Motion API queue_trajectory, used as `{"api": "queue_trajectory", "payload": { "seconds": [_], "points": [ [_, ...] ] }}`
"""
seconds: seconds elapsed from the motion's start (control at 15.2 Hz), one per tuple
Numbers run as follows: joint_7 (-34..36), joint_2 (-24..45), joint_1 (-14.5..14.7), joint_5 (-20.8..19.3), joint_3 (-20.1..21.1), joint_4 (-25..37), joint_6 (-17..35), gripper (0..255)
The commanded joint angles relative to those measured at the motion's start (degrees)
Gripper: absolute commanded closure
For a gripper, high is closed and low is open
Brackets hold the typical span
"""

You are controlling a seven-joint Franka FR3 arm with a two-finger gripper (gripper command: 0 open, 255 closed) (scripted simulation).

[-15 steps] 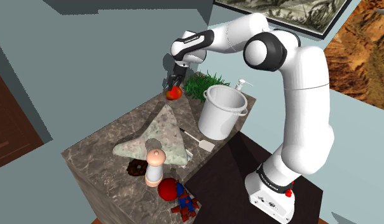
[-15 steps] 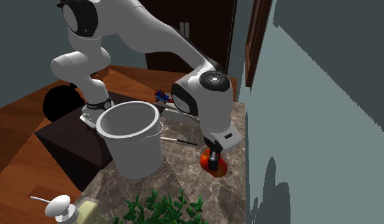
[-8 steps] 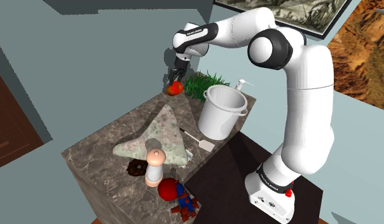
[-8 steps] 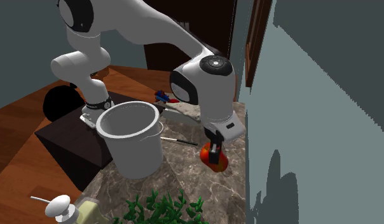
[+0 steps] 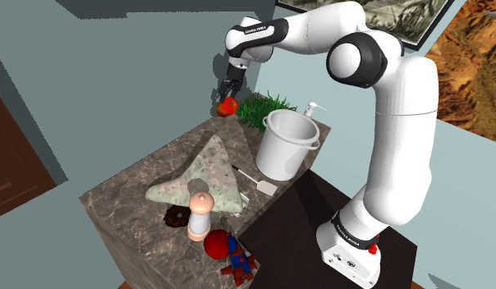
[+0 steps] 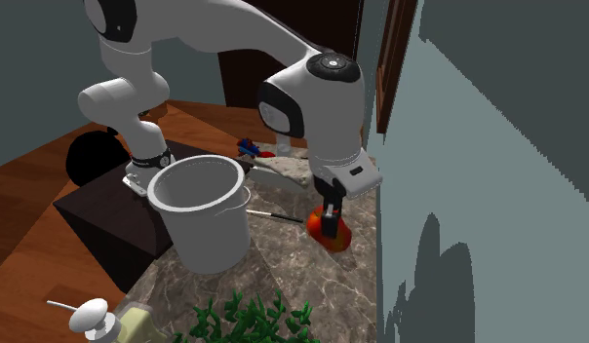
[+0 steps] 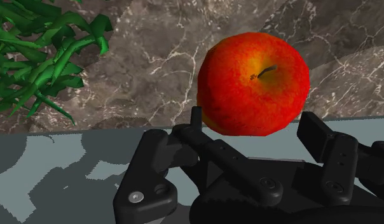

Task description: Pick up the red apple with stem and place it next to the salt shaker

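A red apple with a short stem (image 5: pixel 229 105) hangs in the air above the far end of the marble counter (image 5: pixel 135 185), close to the grey-blue wall. My black gripper (image 5: pixel 227 98) is shut on it. In the second exterior view the apple (image 6: pixel 334 233) sits under the gripper (image 6: pixel 329 222), well above the stone top. The wrist view has the apple (image 7: pixel 254 83) clasped between the fingers (image 7: pixel 196 118), stem side facing the camera. The salt shaker (image 5: pixel 199 215), peach and white, stands upright near the counter's front end, far from the gripper.
A big white pot (image 5: pixel 285 144) stands by the counter's right edge, with a green plant (image 5: pixel 263 108) and a soap dispenser (image 5: pixel 312 109) behind it. A grey-green cloth (image 5: pixel 207 176), a spatula (image 5: pixel 256 179), a donut (image 5: pixel 176 217), a red ball (image 5: pixel 218 243) and a toy figure (image 5: pixel 240 261) lie on the counter.
The arm has risen, lifting the apple from just above the counter to higher up by the wall. The grip stays the same.
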Motion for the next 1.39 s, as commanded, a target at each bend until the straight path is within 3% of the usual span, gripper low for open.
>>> {"api": "queue_trajectory", "payload": {
  "seconds": [0.0,1.32],
  "points": [
    [0.32,-0.44,0.01,-0.19,-0.08,0.92,-1.34,255],
    [3.02,-3.68,-0.27,-1.51,-0.56,11.29,-14.71,255]
  ]
}}
